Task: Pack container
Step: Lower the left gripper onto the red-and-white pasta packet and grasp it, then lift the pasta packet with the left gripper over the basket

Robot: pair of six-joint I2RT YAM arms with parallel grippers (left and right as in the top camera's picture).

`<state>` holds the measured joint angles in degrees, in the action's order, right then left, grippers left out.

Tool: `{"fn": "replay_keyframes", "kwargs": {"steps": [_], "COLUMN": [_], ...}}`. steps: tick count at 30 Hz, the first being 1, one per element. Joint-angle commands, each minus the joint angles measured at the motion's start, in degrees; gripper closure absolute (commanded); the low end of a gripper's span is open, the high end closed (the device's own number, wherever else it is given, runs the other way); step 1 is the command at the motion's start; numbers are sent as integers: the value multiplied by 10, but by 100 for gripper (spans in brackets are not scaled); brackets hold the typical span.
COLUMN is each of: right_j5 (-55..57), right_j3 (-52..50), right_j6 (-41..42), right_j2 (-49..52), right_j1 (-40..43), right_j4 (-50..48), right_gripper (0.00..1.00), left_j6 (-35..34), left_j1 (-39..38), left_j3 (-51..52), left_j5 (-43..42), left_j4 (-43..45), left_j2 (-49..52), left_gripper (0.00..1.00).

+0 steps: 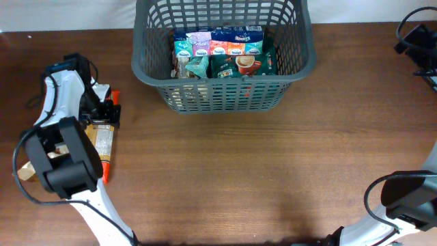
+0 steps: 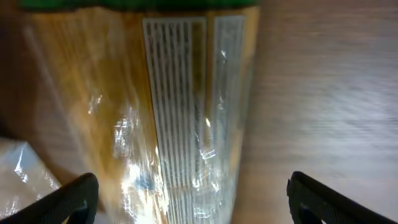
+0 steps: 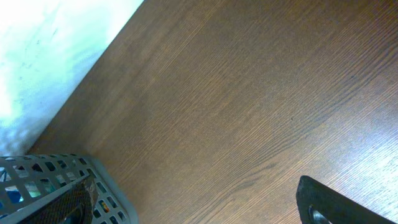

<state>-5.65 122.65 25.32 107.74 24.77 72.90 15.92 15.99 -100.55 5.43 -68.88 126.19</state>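
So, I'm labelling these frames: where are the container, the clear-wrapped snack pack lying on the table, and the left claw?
container (image 1: 225, 96): overhead view, front lattice wall.
snack pack (image 2: 180, 124): left wrist view, striped panel of its wrapper.
left claw (image 2: 196, 199): left wrist view, midway between its open fingertips.

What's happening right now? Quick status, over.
Left gripper, jaws open, over wrapped snack pack on table. Right gripper open, empty. Container holds several packs. Nothing blocking the way.

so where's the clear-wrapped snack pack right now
Overhead, the snack pack lies on the table at its left side, beneath the left end effector and well left of the basket.
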Motion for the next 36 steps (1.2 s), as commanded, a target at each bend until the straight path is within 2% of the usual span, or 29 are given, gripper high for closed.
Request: {"fn": "replay_keyframes", "kwargs": {"steps": [1,5,8,11,12,13,14,20,24,29,30,36], "right_j5": [-1,-1,-1,-1,-1,-1,-1,-1,-1,-1,-1,-1], "right_j3": [-3,-3,-3,-3,-3,-3,-3,-3,-3,-3,-3,-3], "right_j6": [3,3,3,3,3,3,3,3,3,3,3,3], "right_j2": [-5,-5,-5,-5,-5,-5,-5,-5,-5,-5,-5,-5], "right_j1": [0,0,0,0,0,0,0,0,0,0,0,0], "right_j4": [0,0,0,0,0,0,0,0,0,0,0,0], "right_gripper": [1,1,1,1,1,1,1,1,1,1,1,1], "left_j6": [17,12,-20,-40,-41,-41,-41,-41,-41,-39,-39,-22], "left_j1": [4,7,12,16,16,16,16,15,11,5,1,-33], "left_j3": [5,5,5,5,5,5,4,-44,-156,-368,-445,-742], "left_j5": [29,35,36,34,34,34,34,34,34,33,30,23], "left_j4": [13,21,30,36,35,33,31,-38,-132,-221,-235,-248], "left_j2": [29,52,64,78,80,82,82,80,80,80,80,73], "left_gripper": [10,10,11,37,55,80,98,98,98,98,98,98]}}
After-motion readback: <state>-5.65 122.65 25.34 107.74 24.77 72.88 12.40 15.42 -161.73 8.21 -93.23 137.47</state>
